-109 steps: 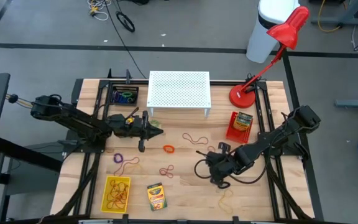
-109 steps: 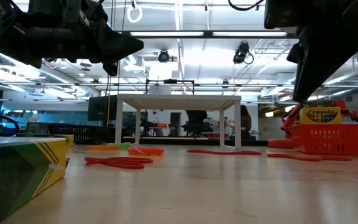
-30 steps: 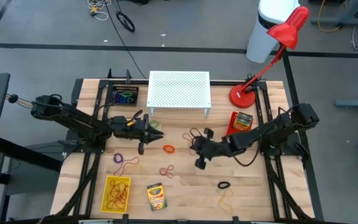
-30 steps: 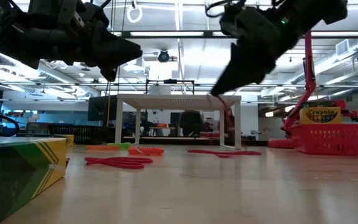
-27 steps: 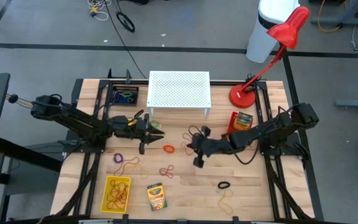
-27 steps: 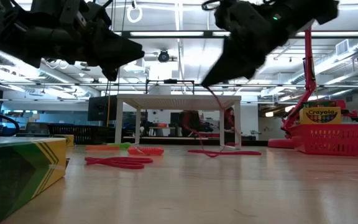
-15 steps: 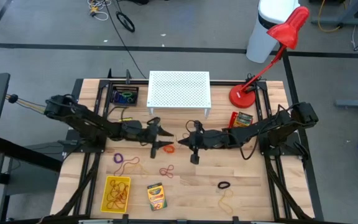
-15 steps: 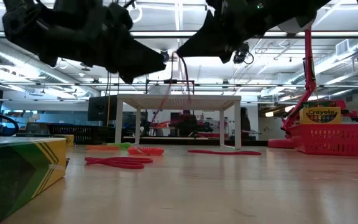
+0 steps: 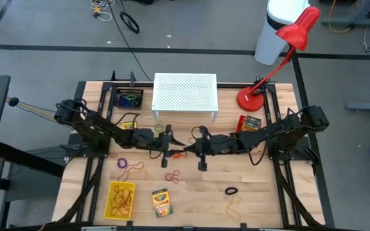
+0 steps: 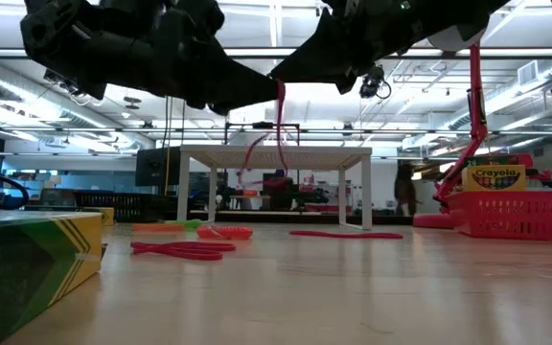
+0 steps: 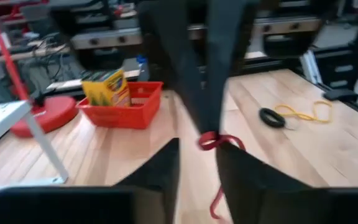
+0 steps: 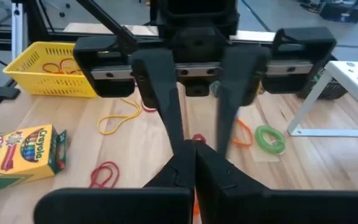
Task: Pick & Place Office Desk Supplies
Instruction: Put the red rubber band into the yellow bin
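Above the tabletop (image 9: 262,192), mid-air at its centre, both arms are now meeting tip to tip, having closed in since a second ago. Right gripper (image 9: 186,150) is pinching a red band (image 10: 280,115) with jaws closed; left gripper (image 9: 174,146), jaws part-open, is straddling that dangling band.

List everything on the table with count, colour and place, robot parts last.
Perforated stand: one, white, table's far middle.
Desk lamp: one, red, far right.
Red basket: one, right side, holding a crayon box.
Yellow basket: one, near left, holding rubber bands.
Black bin: one, far left.
Crayon box: one, yellow-green, near edge.
Black loop: one, near right.
Held rubber band: one, reddish, mid-air.
Right gripper: shut on it.
Left gripper: fingers beside it, table's centre.
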{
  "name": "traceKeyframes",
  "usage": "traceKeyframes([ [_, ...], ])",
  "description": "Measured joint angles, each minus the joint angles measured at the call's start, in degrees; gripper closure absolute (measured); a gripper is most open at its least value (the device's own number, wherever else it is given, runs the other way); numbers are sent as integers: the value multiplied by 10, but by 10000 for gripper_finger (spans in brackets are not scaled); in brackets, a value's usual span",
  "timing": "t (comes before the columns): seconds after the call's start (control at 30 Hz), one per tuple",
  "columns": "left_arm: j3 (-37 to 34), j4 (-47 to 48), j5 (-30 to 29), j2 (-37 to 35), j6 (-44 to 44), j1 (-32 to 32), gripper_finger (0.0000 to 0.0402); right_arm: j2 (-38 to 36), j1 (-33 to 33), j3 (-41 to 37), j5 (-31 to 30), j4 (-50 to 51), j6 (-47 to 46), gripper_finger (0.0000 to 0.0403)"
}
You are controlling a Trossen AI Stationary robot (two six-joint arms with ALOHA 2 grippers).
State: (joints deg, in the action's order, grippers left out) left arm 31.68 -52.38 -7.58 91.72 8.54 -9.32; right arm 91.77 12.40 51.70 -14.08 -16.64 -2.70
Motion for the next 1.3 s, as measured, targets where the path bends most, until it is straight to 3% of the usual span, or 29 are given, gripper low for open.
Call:
traceKeyframes([
  [0.13, 0, 0, 0, 0, 37, -9, 371, 0, 0, 0, 6, 1, 0, 398],
  [0.2, 0, 1, 1, 0, 39, -9, 391, 0, 0, 0, 6, 1, 1, 398],
  [0.33, 0, 4, -3, 0, 39, -9, 395, 0, 0, 0, 5, 0, 0, 396],
  [0.4, 0, 9, -11, 0, 39, -8, 396, 0, 3, 0, -26, 1, -9, 387],
  [0.67, 0, 52, -57, 0, 39, -7, 397, -1, 32, 0, -171, 1, -10, 280],
  [0.87, 0, 78, -63, -22, 35, -8, 397, -18, 38, 0, -192, 32, 31, 228],
  [0.97, 0, 129, -66, -66, 29, -9, 397, -30, 38, 0, -197, 54, 27, 248],
  [1.13, 2, 272, -36, -170, -21, -9, 397, -33, 37, -13, -195, 68, 27, 338],
  [1.23, 32, 420, 5, -225, -90, -17, 397, -32, 30, -31, -199, 72, 30, 390],
  [1.3, 67, 532, 11, -248, -137, -35, 397, -33, 24, -39, -201, 70, 23, 391],
])
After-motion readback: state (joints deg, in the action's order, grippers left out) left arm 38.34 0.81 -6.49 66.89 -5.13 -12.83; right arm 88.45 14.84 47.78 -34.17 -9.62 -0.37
